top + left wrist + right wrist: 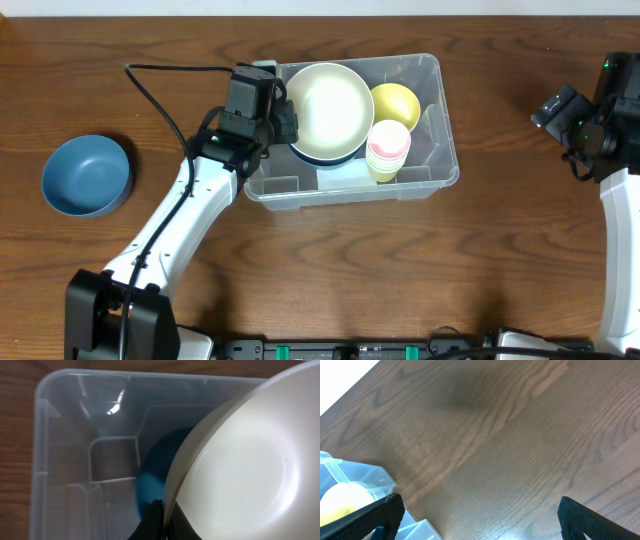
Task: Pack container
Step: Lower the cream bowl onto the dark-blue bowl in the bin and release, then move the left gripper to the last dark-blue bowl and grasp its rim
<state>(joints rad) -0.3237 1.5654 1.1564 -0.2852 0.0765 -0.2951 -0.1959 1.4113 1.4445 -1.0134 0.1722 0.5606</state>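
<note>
The clear plastic container (440, 150) sits at the table's middle. Inside it are a yellow bowl (398, 102) and a stack of pink and yellow cups (387, 148). My left gripper (283, 118) is shut on the rim of a large cream bowl (330, 100) and holds it over the container's left half, above a dark blue bowl (330, 158). In the left wrist view the fingers (164, 522) pinch the cream bowl's rim (240, 475), with the dark blue bowl (152, 475) below. My right gripper (480, 520) is open and empty above bare table, far right of the container (365, 477).
A blue bowl (86, 175) stands alone on the wooden table at the far left. The right arm (590, 115) is at the table's right edge. A black cable (165, 95) runs from the left arm.
</note>
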